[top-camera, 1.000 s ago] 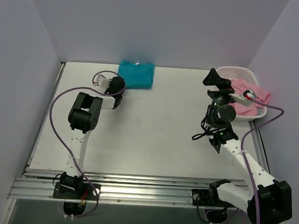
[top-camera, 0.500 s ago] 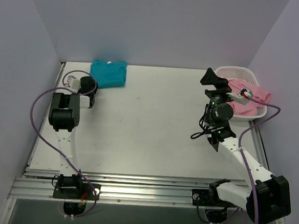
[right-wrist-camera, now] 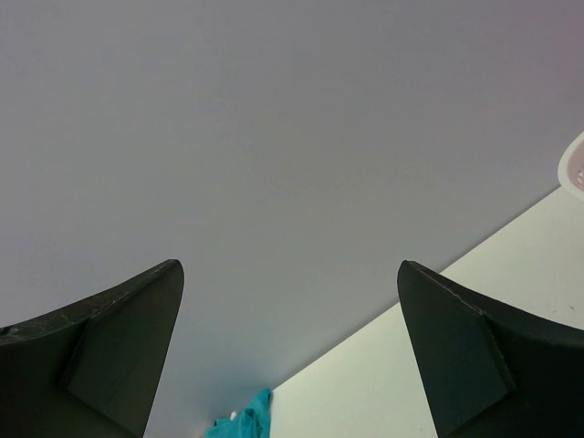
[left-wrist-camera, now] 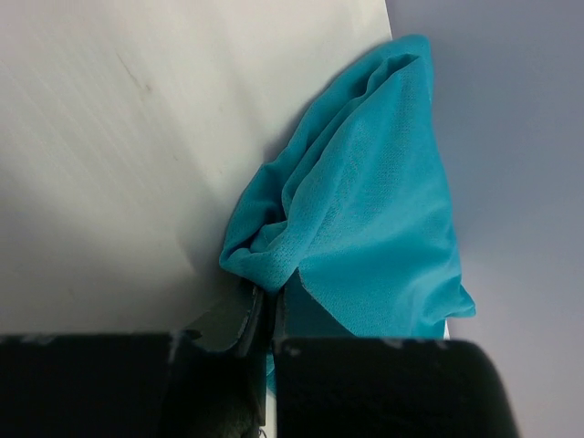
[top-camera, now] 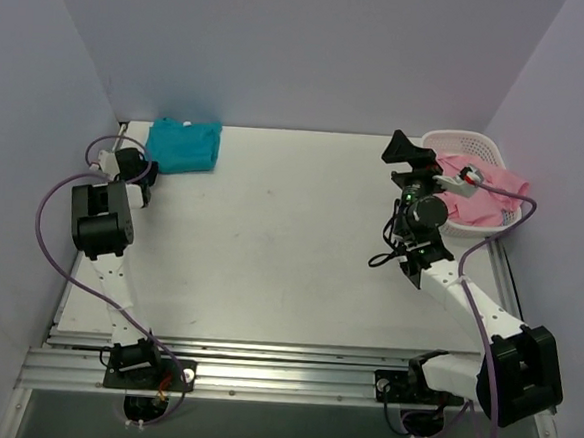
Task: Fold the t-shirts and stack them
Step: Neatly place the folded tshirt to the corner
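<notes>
Left end effector (left-wrist-camera: 265,315) clamped shut on the edge of the teal t-shirt (left-wrist-camera: 365,210), which looks roughly folded, at the far-left corner of the desk (top-camera: 291,239) by the wall. Right end effector (right-wrist-camera: 289,266) wide open, holding nothing, raised beside the basket (top-camera: 448,139). Pink t-shirt (top-camera: 490,183) lies crumpled in it, unfolded. Approx. halfway at best; no stack yet.

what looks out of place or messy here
The teal t-shirt lies rumpled in the far-left corner of the table against the back wall, one edge pinched in the left pincer. The pink t-shirt is crumpled in the white basket at far right, draping over its rim.
</notes>
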